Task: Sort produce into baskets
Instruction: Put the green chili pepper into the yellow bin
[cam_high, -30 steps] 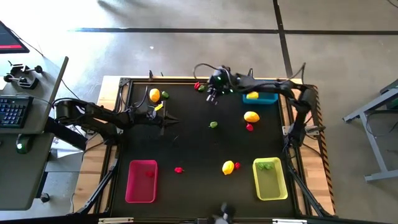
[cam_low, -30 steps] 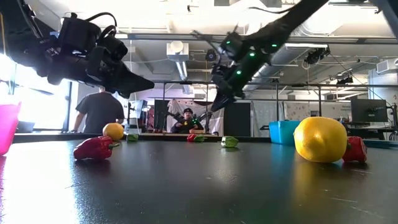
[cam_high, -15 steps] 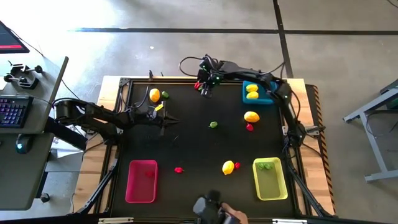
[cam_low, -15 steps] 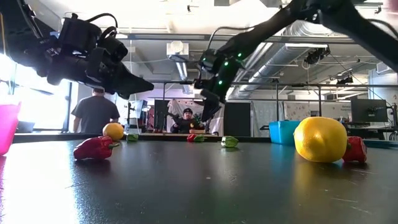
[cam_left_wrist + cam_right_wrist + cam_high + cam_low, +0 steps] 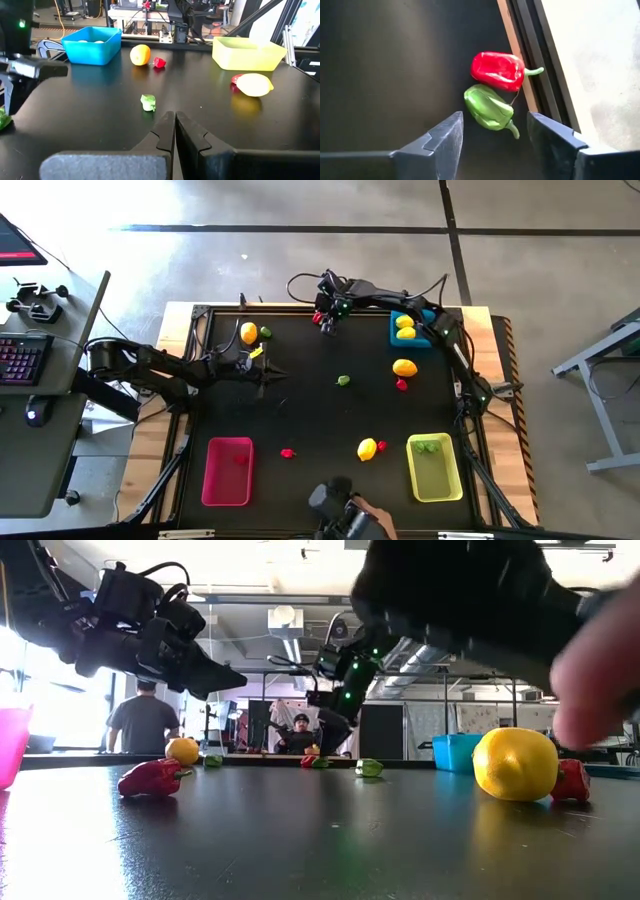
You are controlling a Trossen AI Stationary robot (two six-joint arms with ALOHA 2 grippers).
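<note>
My right gripper [image 5: 492, 145] hovers open at the table's far edge over two toy peppers lying side by side, a red one [image 5: 497, 70] and a green one [image 5: 489, 107]. Its fingers stand to either side of the green pepper, above it and apart from it. In the high view this gripper [image 5: 325, 322] is beside the red pepper [image 5: 318, 317]. My left gripper [image 5: 175, 125] waits shut over the table's left half, holding nothing. The blue basket [image 5: 428, 337] holds two lemons, the pink basket [image 5: 227, 485] a red piece, and the yellow-green basket [image 5: 435, 480] green pieces.
Loose produce lies on the black table: a lemon [image 5: 248, 332] and a green piece [image 5: 265, 332] far left, a green piece [image 5: 343, 380] mid-table, a lemon [image 5: 404, 367] with a red piece [image 5: 402, 385], a lemon [image 5: 367, 448], and a red piece [image 5: 288, 452]. A person's hand [image 5: 600, 670] with a dark object is at the near edge.
My right gripper has swung away from the blue basket toward the table's far left and sunk down over the two peppers at the far edge. A person's hand with a dark object has come in at the near edge, in front of the low camera.
</note>
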